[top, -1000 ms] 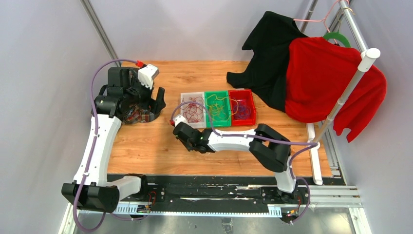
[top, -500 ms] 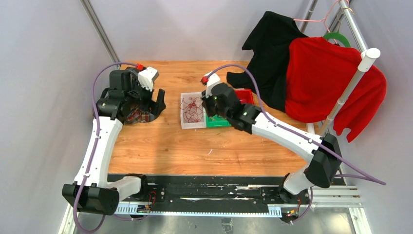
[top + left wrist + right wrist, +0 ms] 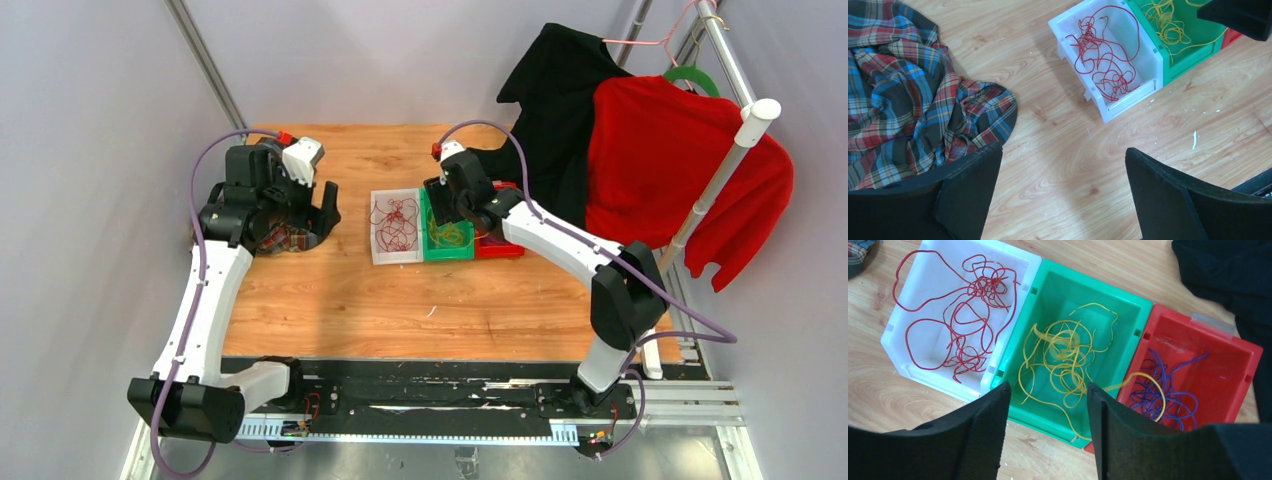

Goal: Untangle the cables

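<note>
The white bin (image 3: 938, 382) holds red cables (image 3: 968, 310), the green bin (image 3: 1048, 285) yellow cables (image 3: 1063, 355), the red bin (image 3: 1243, 370) purple cables (image 3: 1163, 390) (one yellow strand strays in). The right jaws hang parted, empty, above; the left jaws gape wide, empty.

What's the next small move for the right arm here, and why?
Probably lower the right arm and close its open jaws on the yellow loop that spills from the green bin into the red bin, across the purple cables; it looks like the only strand out of place.
</note>
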Tool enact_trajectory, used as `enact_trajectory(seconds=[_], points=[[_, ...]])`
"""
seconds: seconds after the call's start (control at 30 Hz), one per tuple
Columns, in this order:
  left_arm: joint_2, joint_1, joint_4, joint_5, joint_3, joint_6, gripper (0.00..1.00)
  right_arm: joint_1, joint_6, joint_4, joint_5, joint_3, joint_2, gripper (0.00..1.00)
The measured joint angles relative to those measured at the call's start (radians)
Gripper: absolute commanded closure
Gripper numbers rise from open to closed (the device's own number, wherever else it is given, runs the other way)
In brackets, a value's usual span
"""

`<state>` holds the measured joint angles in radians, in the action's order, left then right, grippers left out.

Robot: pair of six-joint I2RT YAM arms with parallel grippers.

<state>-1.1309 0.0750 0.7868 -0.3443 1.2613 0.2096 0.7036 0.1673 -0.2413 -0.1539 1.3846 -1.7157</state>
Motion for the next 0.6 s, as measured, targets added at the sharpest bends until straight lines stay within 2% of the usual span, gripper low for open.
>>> enact_trajectory(seconds=[0.07, 0.27, 0.47, 0.6], points=[[0.004, 0.000, -0.001, 0.008, 0.000, 0.000, 0.02, 0.000, -0.006, -0.011, -0.007, 0.002, 0.002, 0.31], [0.026, -0.001, -0.032, 0.016, -0.013, 0.003, 0.02, 0.000, -0.015, -0.014, -0.036, -0.017, 0.086, 0.28], [0.029, -0.002, -0.112, 0.034, -0.097, 0.011, 0.02, -0.004, -0.034, 0.032, -0.121, -0.222, 0.354, 0.27], [0.031, -0.019, -0.234, 0.069, -0.246, 0.025, 0.02, -0.038, -0.032, 0.040, -0.180, -0.367, 0.519, 0.27]])
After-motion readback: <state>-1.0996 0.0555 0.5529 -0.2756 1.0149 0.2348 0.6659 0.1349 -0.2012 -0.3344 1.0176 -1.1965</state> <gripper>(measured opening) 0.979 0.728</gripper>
